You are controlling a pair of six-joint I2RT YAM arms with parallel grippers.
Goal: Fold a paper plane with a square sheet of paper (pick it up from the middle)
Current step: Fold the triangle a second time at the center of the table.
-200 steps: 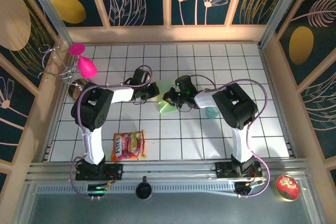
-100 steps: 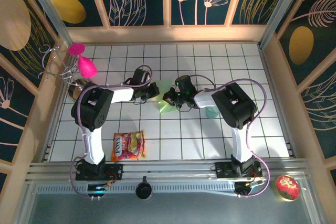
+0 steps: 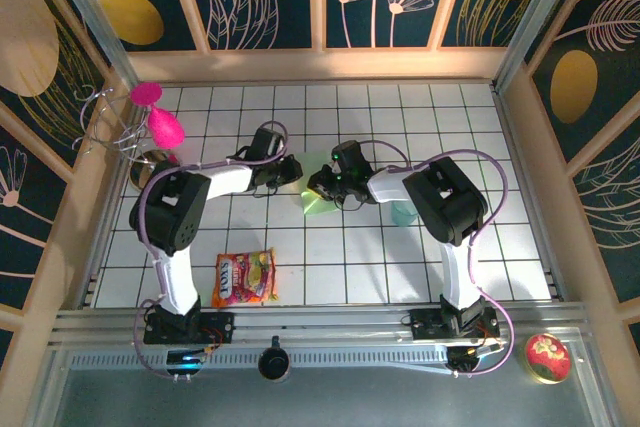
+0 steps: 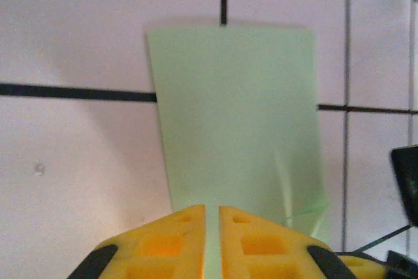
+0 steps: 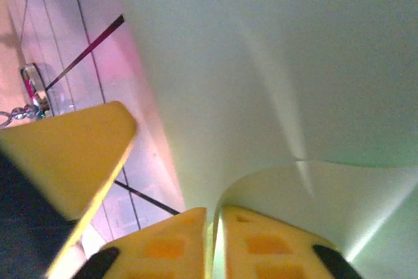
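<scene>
A pale green sheet of paper (image 3: 321, 206) is lying partly folded near the middle of a white tiled table (image 3: 400, 267). The left gripper (image 4: 211, 210) is just above it and the right gripper (image 5: 213, 213) is pinching one edge of it, their yellow fingers nearly touching.

Bright overhead light; right wrist view blurred.

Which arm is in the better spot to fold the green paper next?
Probably the right: the right gripper pinches a lifted, curling flap of the square sheet of paper, while the left gripper hovers over its flat part.
</scene>
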